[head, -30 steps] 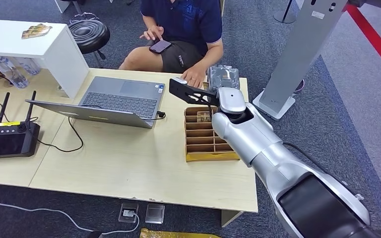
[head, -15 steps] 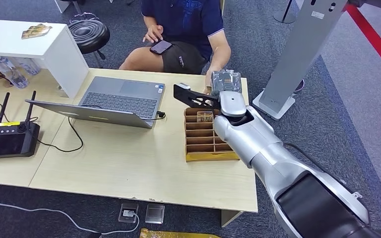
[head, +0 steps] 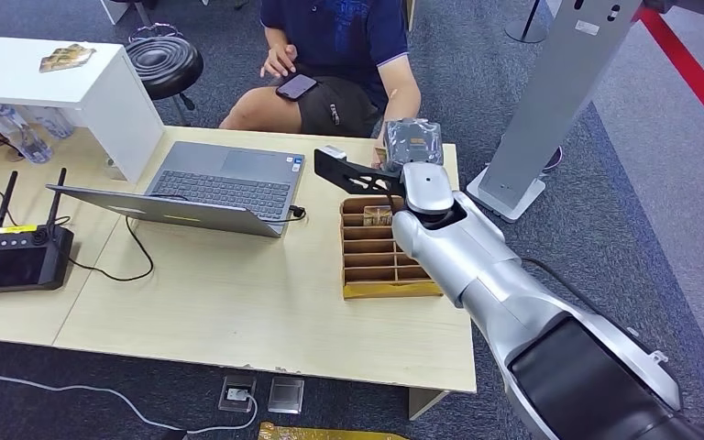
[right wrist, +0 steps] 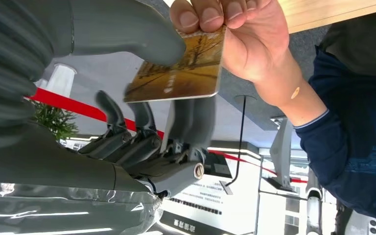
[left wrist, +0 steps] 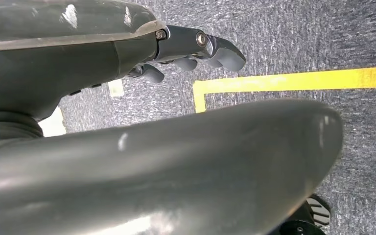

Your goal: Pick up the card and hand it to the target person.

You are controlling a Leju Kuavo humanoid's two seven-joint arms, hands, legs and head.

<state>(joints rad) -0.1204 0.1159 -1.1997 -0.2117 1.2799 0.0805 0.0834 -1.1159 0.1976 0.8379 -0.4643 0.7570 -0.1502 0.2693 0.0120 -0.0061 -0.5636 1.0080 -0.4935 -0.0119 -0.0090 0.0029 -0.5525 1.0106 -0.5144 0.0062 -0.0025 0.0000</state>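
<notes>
Right hand (right wrist: 142, 98) pinches glossy amber picture card (right wrist: 178, 68) between thumb and fingers; seated person's hand (right wrist: 235, 34) grips card's far edge. Release smoothly, no tugging. Left hand (left wrist: 176, 49) hangs empty, fingers extended.

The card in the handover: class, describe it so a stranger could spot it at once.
Find the seated person's hand reaching toward the robot's right hand. Between the robot's thumb and fingers sits the card, which the person's fingertips also pinch. It is a flat golden-brown picture card.

Open laptop (head: 225, 183) beside a cardboard divider tray (head: 380, 252) (controller (head: 16, 257) well apart)
</notes>
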